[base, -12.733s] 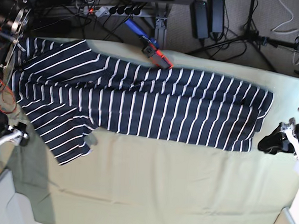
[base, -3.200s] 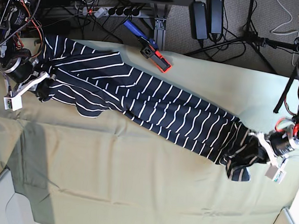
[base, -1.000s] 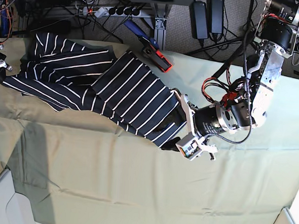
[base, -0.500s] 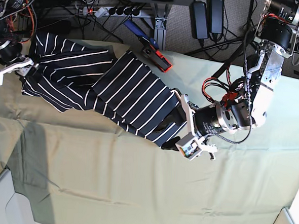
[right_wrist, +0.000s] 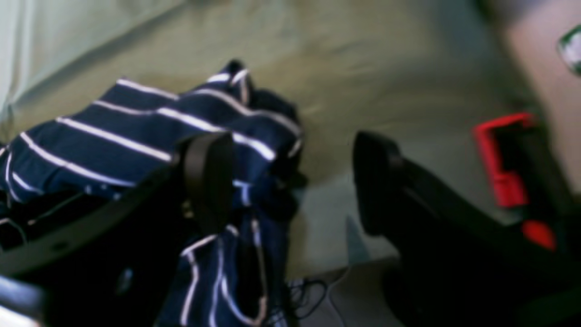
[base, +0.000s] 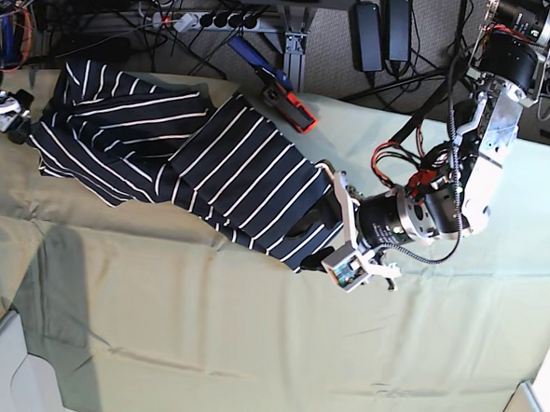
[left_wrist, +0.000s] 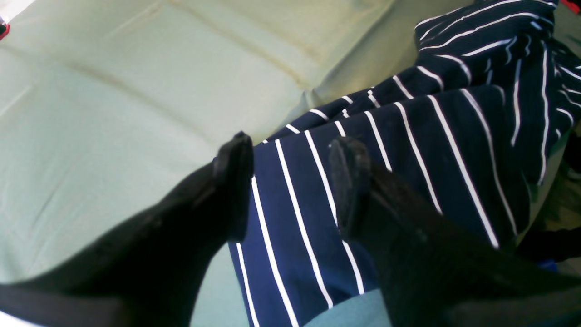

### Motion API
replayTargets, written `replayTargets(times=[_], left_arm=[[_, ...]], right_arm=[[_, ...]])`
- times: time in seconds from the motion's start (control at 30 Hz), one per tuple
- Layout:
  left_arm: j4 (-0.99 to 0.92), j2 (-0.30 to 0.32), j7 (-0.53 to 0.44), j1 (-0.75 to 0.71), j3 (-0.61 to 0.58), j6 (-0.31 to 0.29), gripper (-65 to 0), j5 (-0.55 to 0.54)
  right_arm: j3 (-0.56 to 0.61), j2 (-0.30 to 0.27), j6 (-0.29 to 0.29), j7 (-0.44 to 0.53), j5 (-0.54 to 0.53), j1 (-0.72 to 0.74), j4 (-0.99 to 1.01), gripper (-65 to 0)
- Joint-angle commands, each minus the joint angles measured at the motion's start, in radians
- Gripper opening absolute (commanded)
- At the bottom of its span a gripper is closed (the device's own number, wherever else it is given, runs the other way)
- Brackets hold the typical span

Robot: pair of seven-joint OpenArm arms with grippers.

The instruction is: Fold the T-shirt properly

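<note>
The navy white-striped T-shirt lies doubled over on the olive table cloth, running from the far left corner toward the middle. My left gripper hovers at the shirt's right folded end. In the left wrist view the left gripper is open, its black fingers apart over flat striped fabric. My right gripper sits just off the shirt's left end. The blurred right wrist view shows the right gripper open, with the bunched shirt edge beside and behind its left finger.
A red and blue hand tool lies at the table's far edge beside the shirt. Cables, a power strip and adapters crowd the floor beyond. Grey box corners stand at the near left and near right. A red blurred part shows right of the right gripper.
My right gripper is still open; it has lifted away from the shirt's left end and pulled back a little to the left. The shirt's end has settled on the cloth. The left arm has moved toward the middle of the table.
</note>
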State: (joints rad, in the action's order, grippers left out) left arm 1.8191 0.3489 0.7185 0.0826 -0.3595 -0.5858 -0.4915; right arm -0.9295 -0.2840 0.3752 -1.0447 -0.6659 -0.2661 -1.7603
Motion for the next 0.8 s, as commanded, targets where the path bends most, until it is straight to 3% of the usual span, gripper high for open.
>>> replayTargets(times=[0.0, 0.17, 0.37, 0.53, 0.77], left_arm=[[0.018, 0.003, -0.018, 0.015, 0.006, -0.017, -34.1, -0.014], [0.018, 0.003, -0.013, 0.011, 0.006, -0.017, -34.1, -0.029], [0.018, 0.003, 0.047, 0.011, 0.006, -0.017, -34.1, -0.031], [0.018, 0.013, 0.049, 0.011, 0.006, -0.017, -34.1, -0.034], [0.018, 0.018, 0.049, 0.011, 0.006, -0.017, -34.1, -0.034]], right_arm=[[-0.006, -0.021, 0.051, 0.019, -0.019, -0.006, -0.016, -24.3], [0.011, -0.021, 0.052, 0.042, -0.018, -0.014, 0.029, -24.3], [0.116, -0.055, 0.052, 0.105, -0.011, -0.011, 0.204, -24.3], [0.185, -0.056, 0.053, 0.119, -0.034, -0.006, 0.217, -24.3], [0.227, -0.013, 0.053, 0.077, -0.057, -0.006, 0.189, -24.3]])
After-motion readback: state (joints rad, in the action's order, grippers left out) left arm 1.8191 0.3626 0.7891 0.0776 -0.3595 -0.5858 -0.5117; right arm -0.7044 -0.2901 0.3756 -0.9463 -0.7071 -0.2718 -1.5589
